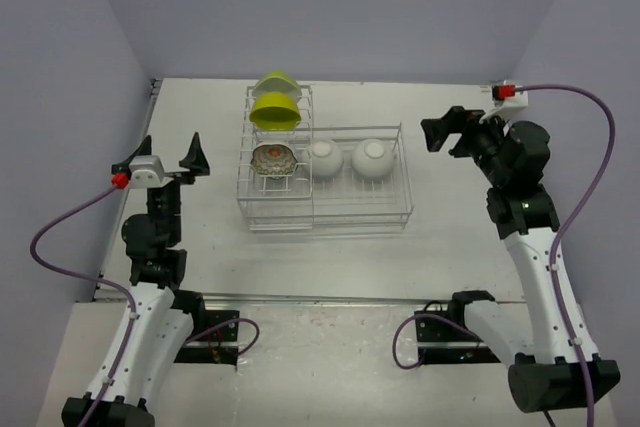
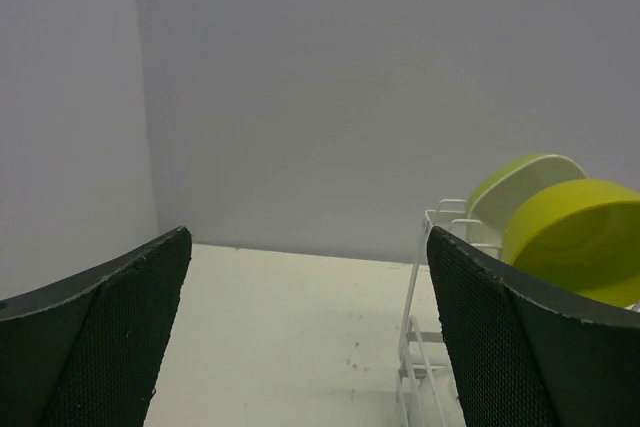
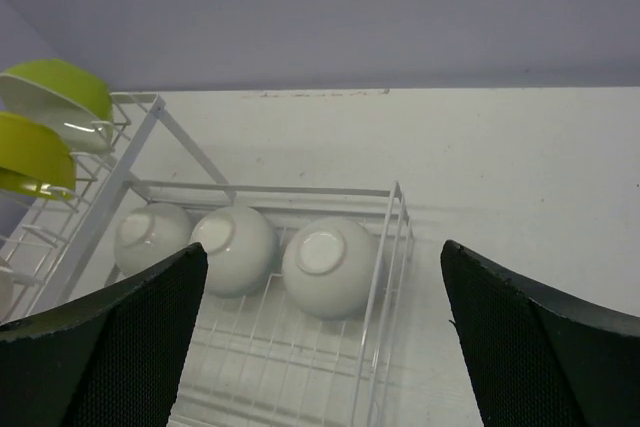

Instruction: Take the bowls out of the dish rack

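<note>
I am just starting, I think, because every bowl I can see is sitting in the dish rack (image 1: 330,217) in the middle of the table (image 1: 470,247). I am holding my right gripper (image 1: 447,131) up near the right end of the rack, fingers wide apart with nothing between them. My left gripper (image 1: 168,154) is hanging off to the left of the rack, wide apart and empty too. The two lime-yellow bowls (image 1: 275,110) are leaning in the tall part at the far left. The patterned bowl (image 1: 270,159) is lying in the tall part, and the white bowls (image 1: 372,159) are lying upside down to its right. Next I am thinking my right gripper should go down to the white bowl nearest the right end. It is round and bottom-up, so I am guessing I must pinch its edge and not bump the wires
</note>
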You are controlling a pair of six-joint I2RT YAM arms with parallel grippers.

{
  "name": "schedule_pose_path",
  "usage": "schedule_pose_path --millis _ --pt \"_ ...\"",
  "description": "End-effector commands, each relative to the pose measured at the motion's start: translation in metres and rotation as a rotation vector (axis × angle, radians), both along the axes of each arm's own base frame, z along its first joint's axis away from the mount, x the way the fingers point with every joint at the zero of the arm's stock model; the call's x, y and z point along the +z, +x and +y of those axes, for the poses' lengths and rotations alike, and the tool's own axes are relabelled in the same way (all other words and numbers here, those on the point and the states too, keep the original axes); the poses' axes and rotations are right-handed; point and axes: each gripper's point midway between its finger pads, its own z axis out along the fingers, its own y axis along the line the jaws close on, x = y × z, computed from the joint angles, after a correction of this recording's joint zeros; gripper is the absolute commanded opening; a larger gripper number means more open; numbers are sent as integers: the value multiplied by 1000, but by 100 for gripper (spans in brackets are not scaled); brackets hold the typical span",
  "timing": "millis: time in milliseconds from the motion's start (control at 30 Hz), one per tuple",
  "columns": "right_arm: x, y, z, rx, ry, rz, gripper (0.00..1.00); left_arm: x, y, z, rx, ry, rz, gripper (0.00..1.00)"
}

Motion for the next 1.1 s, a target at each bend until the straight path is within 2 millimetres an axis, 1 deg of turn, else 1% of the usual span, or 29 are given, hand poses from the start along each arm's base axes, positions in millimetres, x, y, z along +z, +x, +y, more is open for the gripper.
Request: schedule_pose_path --millis 0,33,67,100,133,167,200,233,267,300,333,400,433,467,500,533,567,633,667,733,767,800,833,867,933,967,1000,1033,1067 --pt "16 3 2 -1 -36 -2 99 17 -1 9 46 -8 -16 100" --pt "31 2 4 11 -50 -19 99 21 -1 14 68 -28 1 100" --pt "21 4 12 37 -65 40 99 20 -1 28 133 -99 15 100" --pt "21 4 19 61 -84 54 99 25 -2 35 168 -129 36 100" --pt "39 3 26 81 -90 36 99 23 1 42 206 -157 64 100" --pt "36 -2 42 133 -103 69 99 21 1 53 267 -198 88 100" --pt "34 0 54 173 -112 88 99 29 1 55 284 -197 113 100" --pt "52 -3 63 199 -107 65 99 26 9 55 294 -174 156 100" --pt "57 -8 76 247 -101 63 99 27 13 53 286 -148 186 100" --pt "53 -9 88 297 -90 97 99 31 17 52 287 -136 228 100" --pt "71 -12 94 315 -79 69 99 34 19 51 283 -130 241 100" --pt "77 -20 113 379 -78 76 98 40 19 51 284 -133 273 100" --pt "86 -17 120 393 -77 68 98 43 19 48 271 -123 285 100" --pt "90 -19 126 411 -78 65 97 46 20 39 222 -92 289 100" --pt "91 -23 134 442 -83 67 95 53 19 36 203 -68 281 100" --pt "94 -20 139 450 -83 65 94 54 19 36 203 -68 279 100" --pt "94 -22 145 468 -88 63 94 46 16 41 229 -138 306 100" --pt "89 -20 155 496 -99 73 95 41 15 46 257 -185 314 100" --pt "87 -22 164 520 -104 75 95 36 15 46 253 -269 318 100" --pt "77 -21 179 557 -123 84 94 25 21 34 193 -206 386 100" --pt "68 -20 194 586 -141 98 95 18 23 19 117 -154 447 100" --pt "64 -21 203 604 -150 103 95 14 25 13 85 -130 477 100" --pt "56 -22 218 620 -169 110 95 13 26 2 19 -84 498 100" --pt "54 -21 226 624 -187 103 95 7 29 -1 10 -83 531 100" --pt "52 -23 241 645 -204 99 95 6 30 -3 1 -97 552 100" --pt "40 -25 255 672 -226 124 94 4 30 -5 -8 -108 564 100" --pt "45 -23 258 655 -234 111 94 3 30 -3 0 -126 567 100" --pt "44 -25 262 659 -242 108 94 2 29 0 22 -153 566 100" --pt "45 -29 269 674 -248 95 94 0 25 12 91 -225 564 100"
